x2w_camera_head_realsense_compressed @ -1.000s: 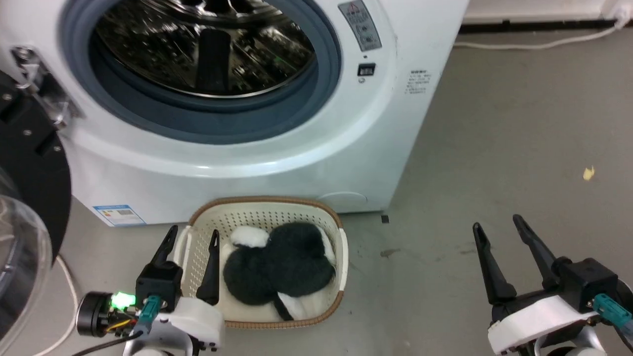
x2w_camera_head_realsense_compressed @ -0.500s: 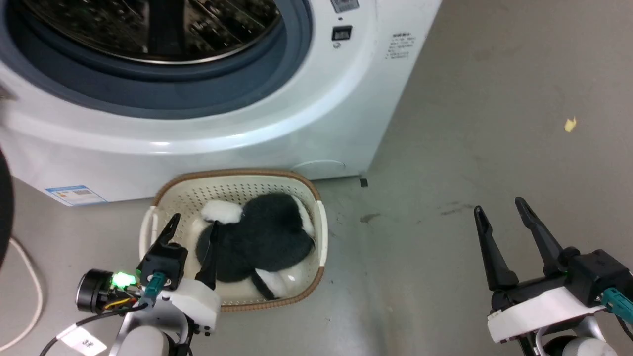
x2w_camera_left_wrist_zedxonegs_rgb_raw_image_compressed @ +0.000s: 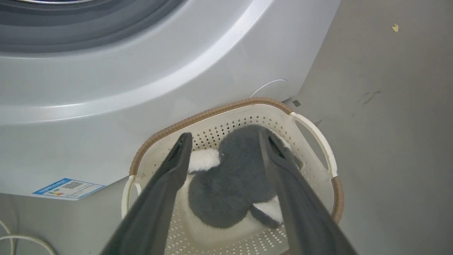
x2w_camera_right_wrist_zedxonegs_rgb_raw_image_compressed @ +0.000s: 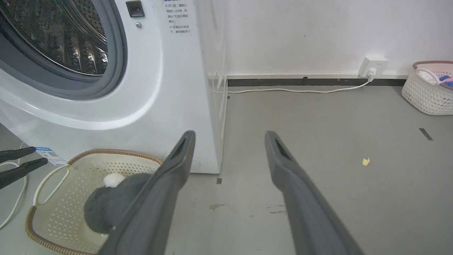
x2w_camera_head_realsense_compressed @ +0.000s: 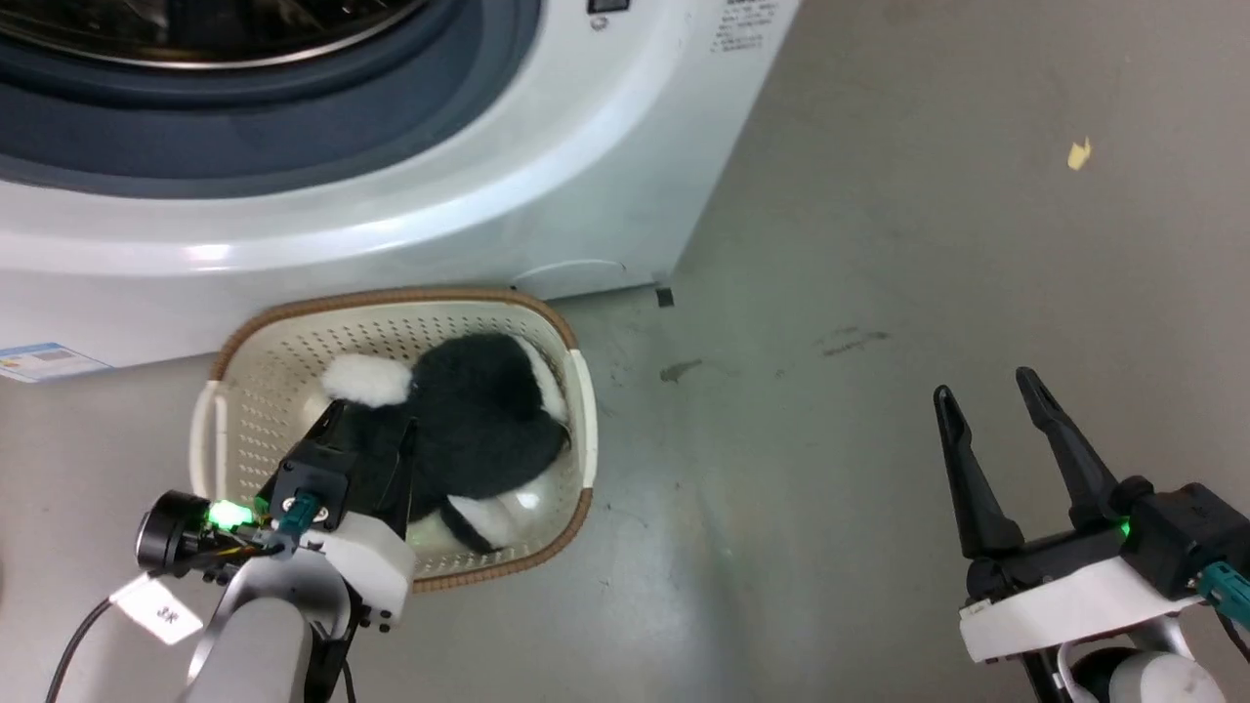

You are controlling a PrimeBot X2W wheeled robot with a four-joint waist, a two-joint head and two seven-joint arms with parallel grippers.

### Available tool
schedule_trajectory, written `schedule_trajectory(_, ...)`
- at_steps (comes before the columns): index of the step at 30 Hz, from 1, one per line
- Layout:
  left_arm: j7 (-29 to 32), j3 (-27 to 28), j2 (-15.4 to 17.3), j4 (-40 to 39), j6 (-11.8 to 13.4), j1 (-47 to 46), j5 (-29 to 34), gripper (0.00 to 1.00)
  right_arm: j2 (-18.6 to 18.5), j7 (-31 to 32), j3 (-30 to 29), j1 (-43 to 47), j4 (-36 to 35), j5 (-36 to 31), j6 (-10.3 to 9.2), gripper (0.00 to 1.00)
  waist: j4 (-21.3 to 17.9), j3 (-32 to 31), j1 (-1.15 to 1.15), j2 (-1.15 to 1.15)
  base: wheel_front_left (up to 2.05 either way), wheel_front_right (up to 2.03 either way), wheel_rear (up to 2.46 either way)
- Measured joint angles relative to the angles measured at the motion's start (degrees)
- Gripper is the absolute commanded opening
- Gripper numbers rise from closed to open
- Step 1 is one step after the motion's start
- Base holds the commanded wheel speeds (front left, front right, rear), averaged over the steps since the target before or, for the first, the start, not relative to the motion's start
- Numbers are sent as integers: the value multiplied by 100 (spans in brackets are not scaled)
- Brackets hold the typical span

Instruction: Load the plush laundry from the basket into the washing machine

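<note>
The large white front-loading washing machine (x2w_camera_head_realsense_compressed: 410,205) is cut off by the top and left edges of the head view. Only the lower arc of its grey rubber gasket (x2w_camera_head_realsense_compressed: 244,127) is seen there, while part of the perforated steel drum (x2w_camera_right_wrist_zedxonegs_rgb_raw_image_compressed: 63,39) is shown in the right wrist view. The grey concrete floor (x2w_camera_head_realsense_compressed: 879,244) carries everything else.

The cream perforated plastic basket (x2w_camera_head_realsense_compressed: 371,295) with brown woven-look rim is set just before the machine's base, its near left corner being hidden by the left arm. The plush laundry (x2w_camera_head_realsense_compressed: 479,420), a fluffy black bundle with white fuzzy patches, lies inside the basket, toward its right side.

The left pincer (x2w_camera_left_wrist_zedxonegs_rgb_raw_image_compressed: 224,134) is held open over the basket, the bundle being framed between its two long dark fingers in the left wrist view. Whether the fingers touch the plush cannot be told, since their tips merge with the black pile in the head view. The right pincer (x2w_camera_head_realsense_compressed: 981,383) is held open and empty above bare floor, well apart from the basket.

At the far right of the right wrist view a pale woven hamper (x2w_camera_right_wrist_zedxonegs_rgb_raw_image_compressed: 424,95) is cut off by the edge, its coloured contents being hard to make out. A white cable (x2w_camera_right_wrist_zedxonegs_rgb_raw_image_compressed: 293,91) is run along the skirting to a wall socket (x2w_camera_right_wrist_zedxonegs_rgb_raw_image_compressed: 373,65). A blue label (x2w_camera_head_realsense_compressed: 39,359), its print illegible, is stuck low on the machine's front. A small yellow scrap (x2w_camera_head_realsense_compressed: 1078,153) lies on the floor.
</note>
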Motion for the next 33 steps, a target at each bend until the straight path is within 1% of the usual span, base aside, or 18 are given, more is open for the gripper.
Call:
schedule_trajectory(6, 13, -119, 189, 405, -64, -339, -179, 100, 0, -75, 54, -71, -24, 98, 0, 100, -170, 276, 0, 0, 0, 0, 0)
schedule_trajectory(11, 199, -272, 354, 833, -74, -615, -364, 100, 0, -142, 90, -120, -42, 172, 0, 100, -311, 490, 0, 0, 0, 0, 0)
schedule_trajectory(16, 348, -335, 567, 1302, -111, -874, -423, 100, 0, -196, 125, -132, -54, 276, 0, 100, -440, 692, -1, 0, 0, 0, 0)
schedule_trajectory(17, 348, -342, 644, 1470, -108, -959, -463, 100, 0, -208, 143, -135, -67, 310, 0, 100, -487, 770, -1, 0, 0, 0, 0)
schedule_trajectory(25, 347, -459, 867, 1952, -114, -1207, -548, 100, 0, -304, 166, -231, -99, 390, 0, 100, -608, 1036, 0, 0, 0, 0, 0)
schedule_trajectory(29, 508, -633, 1047, 2265, -143, -1512, -546, 100, 0, -360, 186, -286, -125, 437, 0, 100, -668, 1253, 0, 0, 0, 0, 0)
schedule_trajectory(30, 508, -633, 1047, 2265, -143, -1512, -546, 100, 0, -360, 186, -286, -125, 437, 0, 100, -668, 1253, 0, 0, 0, 0, 0)
schedule_trajectory(33, 597, -988, 1192, 2383, -192, -1817, -426, 100, 0, -402, 223, -381, -164, 511, 0, 100, -735, 1447, -1, 0, 0, 0, 0)
